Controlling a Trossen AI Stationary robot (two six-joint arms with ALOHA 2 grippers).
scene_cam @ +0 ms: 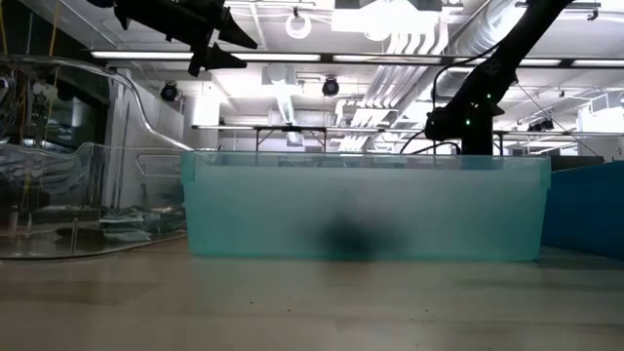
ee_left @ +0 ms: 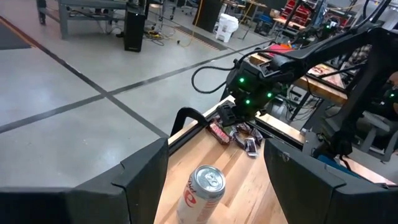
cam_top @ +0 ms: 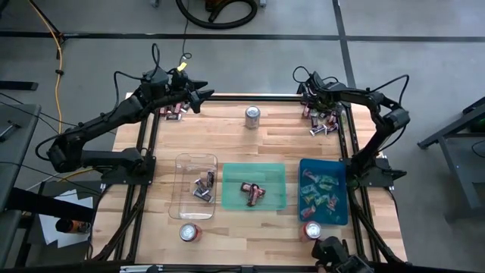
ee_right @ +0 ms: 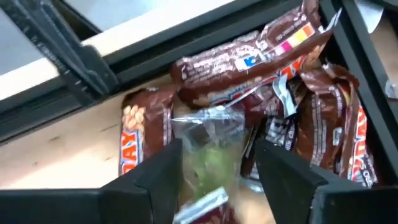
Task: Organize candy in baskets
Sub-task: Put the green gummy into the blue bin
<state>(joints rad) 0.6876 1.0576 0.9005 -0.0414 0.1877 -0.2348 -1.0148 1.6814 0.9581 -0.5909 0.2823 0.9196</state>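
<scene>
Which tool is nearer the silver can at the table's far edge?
Left. The left tool hovers high up, to the left of the silver can; the right tool is farther off, over the candy pile.

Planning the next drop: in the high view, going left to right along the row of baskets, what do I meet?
Clear basket → green basket → teal-blue basket.

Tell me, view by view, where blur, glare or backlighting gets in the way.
Low view: bright ceiling lights backlight the arms into silhouettes; the frosted green basket shows its contents only as a dark smudge. Right wrist view: the candy pile is mostly sharp, and a clear-wrapped light green candy between the jaws is softest. Left wrist view: the can is sharp, its own dark fingers soft. High view: evenly lit.
</scene>
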